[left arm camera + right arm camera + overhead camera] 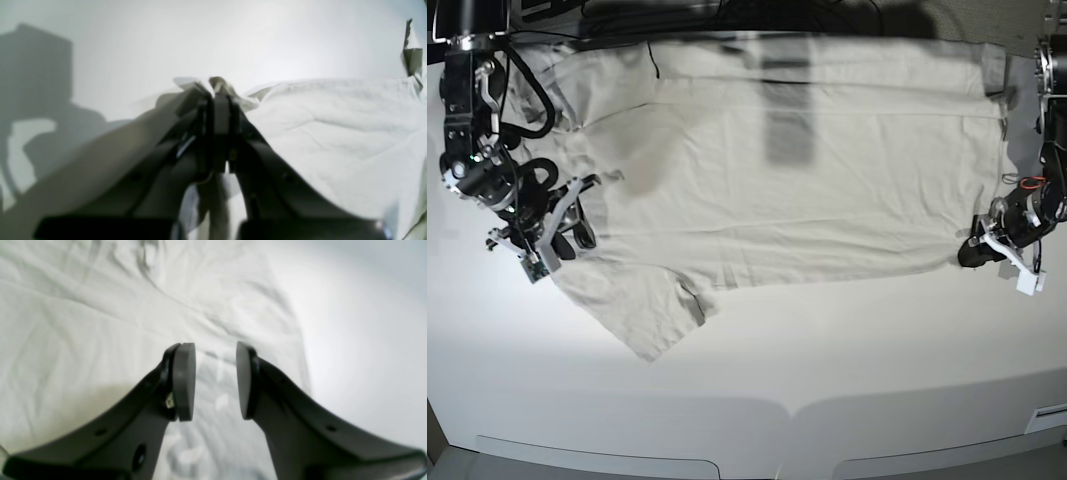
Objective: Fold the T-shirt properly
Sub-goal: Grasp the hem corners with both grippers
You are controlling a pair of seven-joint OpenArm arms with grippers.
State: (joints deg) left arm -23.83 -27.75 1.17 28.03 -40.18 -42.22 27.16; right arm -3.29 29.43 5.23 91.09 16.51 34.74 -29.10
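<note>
The pale beige T-shirt [807, 180] lies spread flat across the white table, with one short sleeve [652, 310] sticking out toward the front. My left gripper [968, 256] is at the shirt's front right corner. In the left wrist view it [217, 90] is shut on a bunched bit of the shirt's edge [333, 133]. My right gripper [577, 215] is at the shirt's left end, near the sleeve. In the right wrist view it [215, 380] is open and empty, its pads [183, 380] well above the wrinkled cloth [83, 340].
The white table [827, 390] stretches bare in front of the shirt to its front edge [787, 412]. Black cables [532, 95] hang by the arm at the left. A dark shadow [787, 120] falls on the shirt's far middle.
</note>
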